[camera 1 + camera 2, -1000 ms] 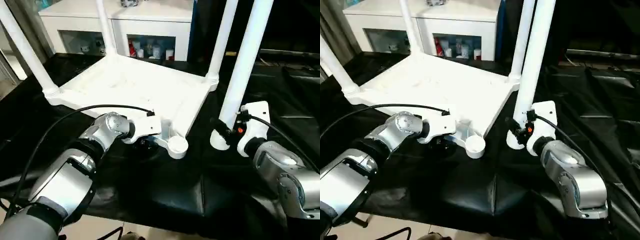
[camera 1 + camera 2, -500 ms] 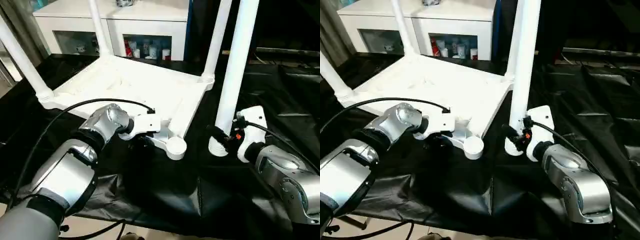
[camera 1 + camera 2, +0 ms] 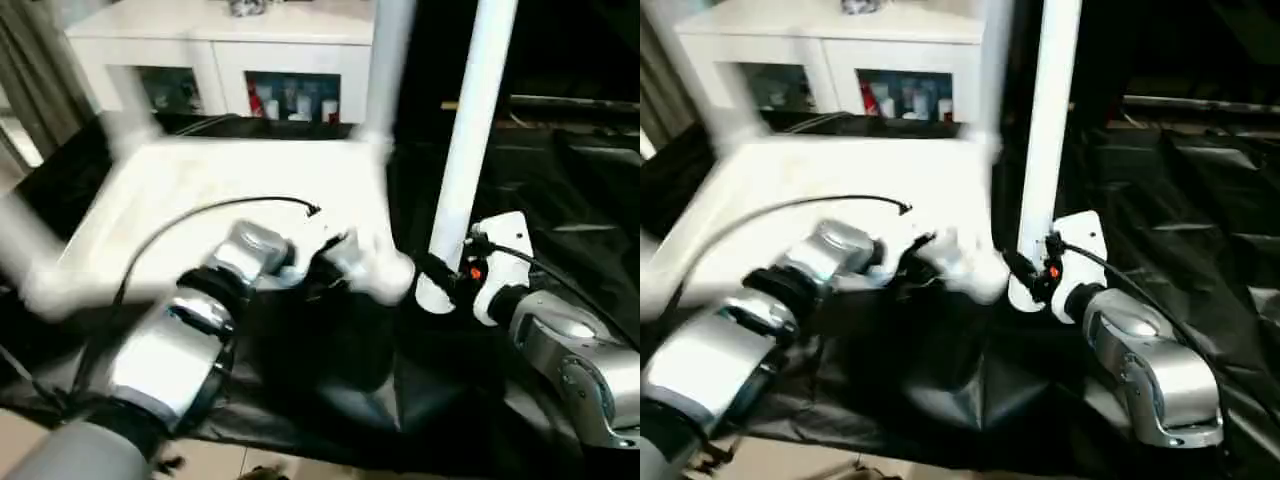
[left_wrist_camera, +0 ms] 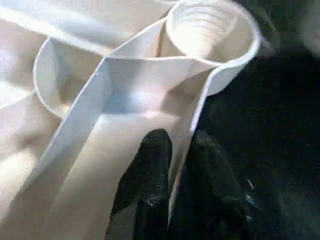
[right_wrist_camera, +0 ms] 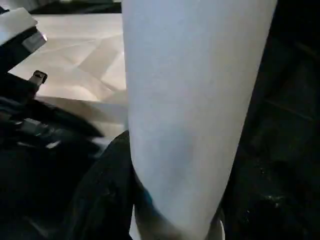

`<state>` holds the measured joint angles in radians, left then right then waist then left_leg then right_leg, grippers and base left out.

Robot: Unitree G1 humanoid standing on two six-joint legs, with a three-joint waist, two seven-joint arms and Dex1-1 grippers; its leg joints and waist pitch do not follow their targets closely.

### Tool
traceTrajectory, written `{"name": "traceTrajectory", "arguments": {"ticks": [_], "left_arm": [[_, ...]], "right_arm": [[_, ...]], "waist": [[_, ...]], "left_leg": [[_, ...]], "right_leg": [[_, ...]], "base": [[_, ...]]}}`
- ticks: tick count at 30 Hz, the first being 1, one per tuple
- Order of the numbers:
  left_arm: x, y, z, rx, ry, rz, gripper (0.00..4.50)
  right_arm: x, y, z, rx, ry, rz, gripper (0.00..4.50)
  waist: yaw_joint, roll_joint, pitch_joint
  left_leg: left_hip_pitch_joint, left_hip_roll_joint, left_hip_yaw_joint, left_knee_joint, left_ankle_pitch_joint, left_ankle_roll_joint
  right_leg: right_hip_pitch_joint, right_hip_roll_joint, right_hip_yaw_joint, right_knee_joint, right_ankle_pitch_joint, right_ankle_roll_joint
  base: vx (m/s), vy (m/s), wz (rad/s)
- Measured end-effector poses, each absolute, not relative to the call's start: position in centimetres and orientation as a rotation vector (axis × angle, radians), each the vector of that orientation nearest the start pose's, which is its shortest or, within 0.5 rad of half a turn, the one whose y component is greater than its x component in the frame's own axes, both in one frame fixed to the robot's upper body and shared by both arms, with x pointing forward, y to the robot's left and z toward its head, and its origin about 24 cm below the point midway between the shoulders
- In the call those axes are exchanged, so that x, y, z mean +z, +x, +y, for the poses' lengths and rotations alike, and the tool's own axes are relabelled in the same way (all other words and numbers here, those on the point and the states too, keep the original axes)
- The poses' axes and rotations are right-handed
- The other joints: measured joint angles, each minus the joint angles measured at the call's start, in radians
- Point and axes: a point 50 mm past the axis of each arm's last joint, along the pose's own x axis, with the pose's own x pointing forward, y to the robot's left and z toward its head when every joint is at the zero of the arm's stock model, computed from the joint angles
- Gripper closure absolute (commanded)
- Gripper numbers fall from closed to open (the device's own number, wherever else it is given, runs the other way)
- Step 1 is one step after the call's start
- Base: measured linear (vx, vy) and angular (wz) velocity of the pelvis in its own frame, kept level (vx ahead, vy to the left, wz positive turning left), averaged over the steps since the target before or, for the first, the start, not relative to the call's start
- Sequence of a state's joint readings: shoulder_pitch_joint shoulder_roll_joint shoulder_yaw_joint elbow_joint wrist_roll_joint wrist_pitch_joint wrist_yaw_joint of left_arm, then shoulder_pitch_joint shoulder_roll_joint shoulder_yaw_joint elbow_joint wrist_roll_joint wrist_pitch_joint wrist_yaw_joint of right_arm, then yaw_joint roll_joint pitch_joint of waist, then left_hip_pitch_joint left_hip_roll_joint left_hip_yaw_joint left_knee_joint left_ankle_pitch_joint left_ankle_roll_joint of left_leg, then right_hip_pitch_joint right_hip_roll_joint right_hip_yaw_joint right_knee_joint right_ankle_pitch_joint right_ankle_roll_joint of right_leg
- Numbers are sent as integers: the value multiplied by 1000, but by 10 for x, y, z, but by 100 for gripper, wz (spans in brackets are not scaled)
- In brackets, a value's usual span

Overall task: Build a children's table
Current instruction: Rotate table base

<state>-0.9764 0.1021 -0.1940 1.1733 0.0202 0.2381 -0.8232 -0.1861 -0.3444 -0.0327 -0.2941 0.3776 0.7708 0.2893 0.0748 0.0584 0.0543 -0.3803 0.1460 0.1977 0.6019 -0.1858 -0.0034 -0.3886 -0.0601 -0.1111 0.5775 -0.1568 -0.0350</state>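
A black cloth-covered work surface (image 3: 330,400) is filling the lower half of the head views, and on it, across the left and centre, the small white plastic children's table (image 3: 190,190) is lying upside down, blurred by motion, so its exact pose is hard to read. Behind it, along the top of the frame, a white cabinet with glass-fronted shelves (image 3: 260,60) is standing. Two smeared white uprights, at the far left and just right of centre, look like legs already seated in their sockets, but how many are in place cannot be told for certain. The left gripper (image 4: 172,170) is pinching the thin side wall of the tabletop between its black fingers (image 4: 145,170), narrow and closed on that rim just beside an open round threaded corner socket (image 4: 207,32), which is waiting empty. At centre right the right gripper (image 3: 440,275) is clasping a long white tubular leg (image 3: 465,150) near its foot, holding it upright just off the table's near corner. By my judgement the build is well along: this leg, at least, is left to bring over the empty socket and screw in. Open dark cloth is lying to the right and along the bottom, giving room, while the cabinet is crowding the top.
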Motion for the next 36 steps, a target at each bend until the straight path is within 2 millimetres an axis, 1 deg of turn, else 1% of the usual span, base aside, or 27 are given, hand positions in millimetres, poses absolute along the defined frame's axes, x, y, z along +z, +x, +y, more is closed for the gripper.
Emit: {"name": "traceTrajectory", "arguments": {"ticks": [3, 4, 5, 7, 8, 10, 12, 15, 19, 25, 27, 30, 33, 34, 36], "left_arm": [[54, 367, 82, -900, 200, 558, 414], [53, 365, 83, -900, 212, 536, 424], [50, 361, 84, -908, 226, 521, 424], [47, 352, 81, -954, 323, 477, 438], [47, 349, 78, -980, 362, 456, 444], [45, 343, 76, -1022, 401, 425, 450], [43, 335, 76, -1099, 468, 379, 450], [43, 329, 81, -1171, 529, 345, 450], [44, 315, 82, -1272, 568, 305, 450], [46, 311, 78, -1320, 564, 296, 450], [46, 310, 76, -1322, 533, 307, 389], [48, 310, 77, -1311, 507, 314, 383], [51, 311, 77, -1292, 510, 308, 352], [51, 312, 78, -1290, 514, 313, 345], [52, 312, 83, -1289, 523, 332, 345]], "right_arm": [[92, 268, -171, 397, 51, 316, 262], [91, 267, -170, 391, 59, 317, 262], [91, 267, -170, 385, 71, 316, 262], [90, 268, -169, 368, 90, 314, 262], [90, 269, -168, 360, 95, 313, 262], [91, 275, -167, 342, 95, 294, 262], [95, 279, -172, 318, 14, 223, 262], [100, 280, -172, 328, -11, 160, 262], [99, 278, -171, 338, 33, 155, 262], [104, 277, -169, 411, 59, 106, 262], [106, 276, -170, 446, 96, 92, 262], [108, 275, -174, 470, 138, 75, 262], [109, 273, -177, 489, 131, 74, 262], [109, 273, -178, 490, 130, 75, 262], [108, 272, -178, 491, 130, 77, 262]], "waist": [[-2, 0, 0], [-2, 0, 0], [-1, -1, 0], [11, -2, 0], [14, -2, 0], [22, -2, 0], [31, -2, 0], [33, -3, 1], [36, -4, 2], [36, -4, 2], [37, -4, 2], [36, -4, 2], [33, -4, 2], [31, -4, 2], [24, -4, 2]], "left_leg": [[3, 0, -1, -1, 0, 0], [4, 0, -1, -1, 0, 0], [4, 0, -1, -1, 0, 0], [5, 0, -1, -2, 0, 0], [6, 0, 0, -2, 0, 0], [7, 0, 0, -2, 0, -1], [8, 0, 0, -2, 0, -1], [9, 0, 0, -3, 0, -1], [8, 0, 0, -3, 0, -1], [7, -1, 0, -3, 0, -1], [7, -1, 0, -5, 0, -1], [7, -1, 1, -5, 0, -1], [7, -1, 1, -6, 0, -1], [7, -1, 1, -6, 0, -1], [7, -1, 1, -6, 0, -1]], "right_leg": [[0, 0, -1, 0, -3, 4], [0, 0, -1, -1, -3, 5], [0, 0, -1, -1, -3, 5], [1, 0, -1, -1, -4, 6], [2, 0, -1, -1, -4, 6], [4, 0, -1, -2, -4, 7], [7, -1, -1, -2, -5, 9], [7, -1, -1, -2, -5, 9], [7, -2, 0, -3, -6, 9], [7, -2, 1, -4, -6, 10], [6, -2, 1, -4, -6, 10], [5, -1, 1, -4, -6, 10], [5, -1, 1, -4, -7, 11], [5, -1, 1, -4, -7, 10], [4, -1, 1, -3, -7, 10]], "base": [[0, 0, 0], [0, 0, 0], [0, 0, 0], [0, 0, 0], [0, 0, 0], [0, 0, 0], [0, 0, 0], [0, 0, 0], [0, 0, 0], [0, 0, 0], [0, 0, 0], [0, 0, 0], [0, 0, 0], [0, 0, 0], [0, 0, 0]]}}
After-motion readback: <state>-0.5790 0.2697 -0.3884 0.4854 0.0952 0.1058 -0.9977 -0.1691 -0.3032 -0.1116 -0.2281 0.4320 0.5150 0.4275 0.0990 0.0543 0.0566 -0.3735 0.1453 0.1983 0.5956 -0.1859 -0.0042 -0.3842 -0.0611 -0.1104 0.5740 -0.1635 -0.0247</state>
